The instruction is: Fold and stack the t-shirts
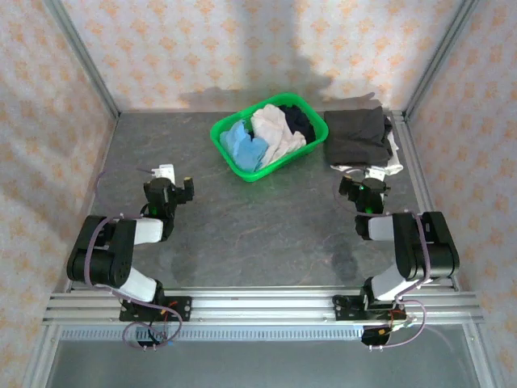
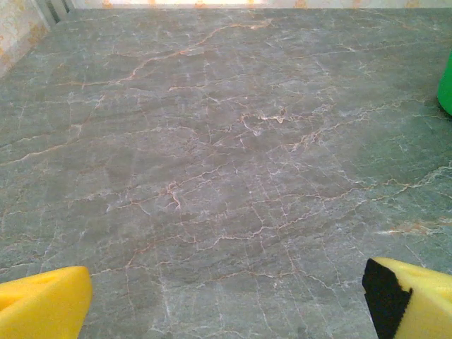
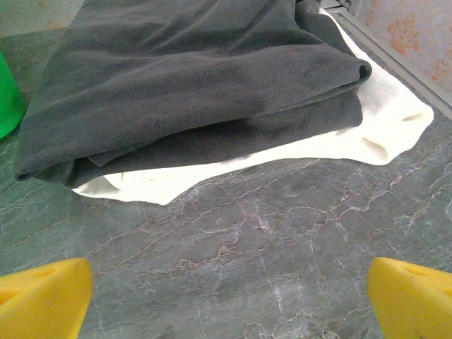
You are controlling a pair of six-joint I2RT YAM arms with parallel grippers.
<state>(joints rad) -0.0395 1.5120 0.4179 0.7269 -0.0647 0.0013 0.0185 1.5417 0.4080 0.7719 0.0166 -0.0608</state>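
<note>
Right claw (image 3: 226,300) is spread wide with nothing between its yellow fingers (image 3: 42,293), low over the table (image 3: 268,233). Just ahead, clear of the tips, lies the folded grey shirt (image 3: 198,78). It sits on top of a white shirt (image 3: 385,127) whose edge spills out toward the claw. From above, that claw (image 1: 365,191) points at the pile's near edge, and the grey shirt (image 1: 357,133) lies just right of the basket (image 1: 271,171). Left claw (image 2: 226,300) also gapes empty over bare stone, with the basket (image 2: 446,81) off to its right. From above, the left claw (image 1: 172,181) is well apart from the basket, which holds a blue shirt (image 1: 242,144), a cream shirt (image 1: 275,133) and a navy shirt (image 1: 299,120)
</note>
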